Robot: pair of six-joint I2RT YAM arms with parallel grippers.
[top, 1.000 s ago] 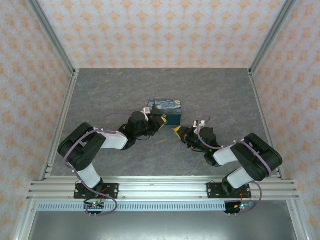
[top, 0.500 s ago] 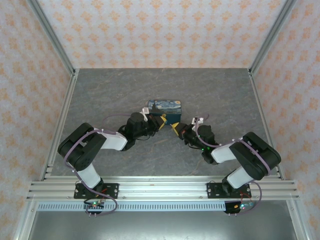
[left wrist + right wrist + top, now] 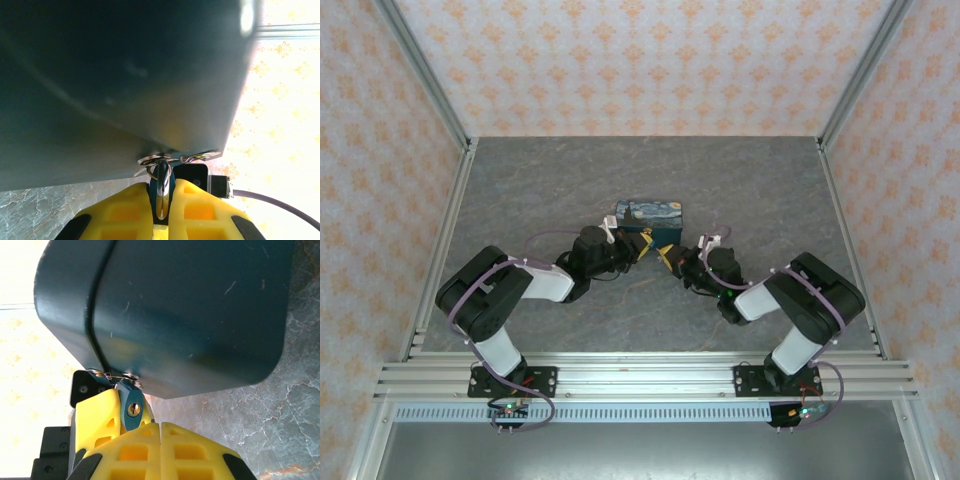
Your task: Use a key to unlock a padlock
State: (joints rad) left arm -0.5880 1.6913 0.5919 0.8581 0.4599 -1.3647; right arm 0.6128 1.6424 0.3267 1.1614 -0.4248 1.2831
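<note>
Padlock (image 3: 127,421) is tiny and teal-blue. It hangs by its steel loop (image 3: 162,192) from metal rings (image 3: 155,161) at the lid seam in the middle of the dark box's front, well above the grey marble surface (image 3: 250,415). Left hand (image 3: 642,246) is clamped on it, yellow fingers (image 3: 125,210) on either side of the body. The brass keyhole (image 3: 133,409) faces the right hand (image 3: 160,429), whose fingers are pressed together close below the lock. Cannot tell if a key is pinched in that seam. Judgement: the lock is light, hard and smooth, and it swings freely on the rings, so it likely twists away unless held by its flat sides as now. The keyhole is very small, so alignment is tight. No brand or writing is readable on lock or box; the box lid has a swirling night-sky print in the top view.
</note>
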